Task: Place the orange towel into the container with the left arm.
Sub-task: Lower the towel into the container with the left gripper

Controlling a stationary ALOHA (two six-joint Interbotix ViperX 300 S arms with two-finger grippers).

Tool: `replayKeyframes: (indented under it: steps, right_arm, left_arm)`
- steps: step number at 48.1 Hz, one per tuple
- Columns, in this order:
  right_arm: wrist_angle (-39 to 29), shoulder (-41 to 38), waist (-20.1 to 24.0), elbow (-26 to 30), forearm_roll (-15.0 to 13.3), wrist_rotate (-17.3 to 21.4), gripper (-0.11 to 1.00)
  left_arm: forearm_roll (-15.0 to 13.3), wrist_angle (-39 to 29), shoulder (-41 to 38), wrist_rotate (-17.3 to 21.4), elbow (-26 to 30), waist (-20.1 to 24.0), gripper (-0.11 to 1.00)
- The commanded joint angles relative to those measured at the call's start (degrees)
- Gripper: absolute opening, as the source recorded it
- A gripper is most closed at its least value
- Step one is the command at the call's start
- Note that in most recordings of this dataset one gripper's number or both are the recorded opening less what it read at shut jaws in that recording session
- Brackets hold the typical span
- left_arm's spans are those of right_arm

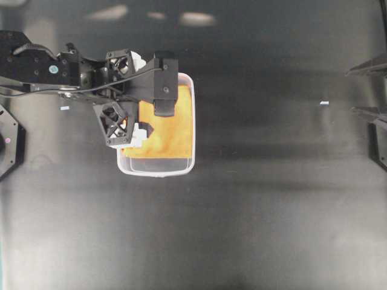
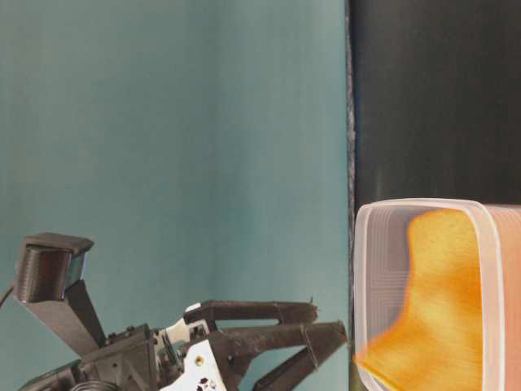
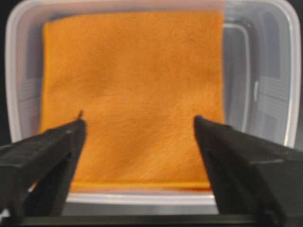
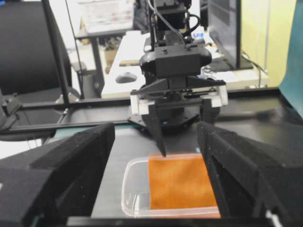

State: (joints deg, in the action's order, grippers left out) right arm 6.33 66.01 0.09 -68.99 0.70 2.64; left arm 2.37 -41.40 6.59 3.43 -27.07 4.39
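So from the left wrist view the left gripper (image 3: 137,125) has its fingers spread wide with nothing between them; just beyond and below sits the orange towel (image 3: 132,94), lying flat inside the container (image 3: 265,85), pushed toward one end; the other end is bare plastic. Towel's released, I'd say, so the only way out is straight up; the right gripper (image 4: 156,142) sits open too, well away across the table.

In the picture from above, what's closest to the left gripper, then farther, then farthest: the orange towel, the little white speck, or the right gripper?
From the left gripper:
1. Orange towel, right beneath it, in the container.
2. White speck, far to the right on the table.
3. Right gripper, at the right edge.
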Motion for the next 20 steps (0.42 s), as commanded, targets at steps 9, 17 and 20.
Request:
replayKeyframes:
  steps: [9, 17, 20]
  right_arm:
    - [1.41, 0.09, 0.09, 0.53, 0.18, 0.7, 0.69]
    - [1.32, 0.53, 0.18, 0.53, 0.18, 0.79, 0.69]
    - [1.32, 0.53, 0.18, 0.53, 0.18, 0.79, 0.69]
  left_arm:
    - [0.18, 0.79, 7.12, -0.88, 2.99, -0.18, 0.86]
    - [0.18, 1.49, 15.73, -2.2, 2.46, -0.97, 0.82]
    - [0.18, 2.02, 18.63, -3.08, 1.41, -1.41, 0.82]
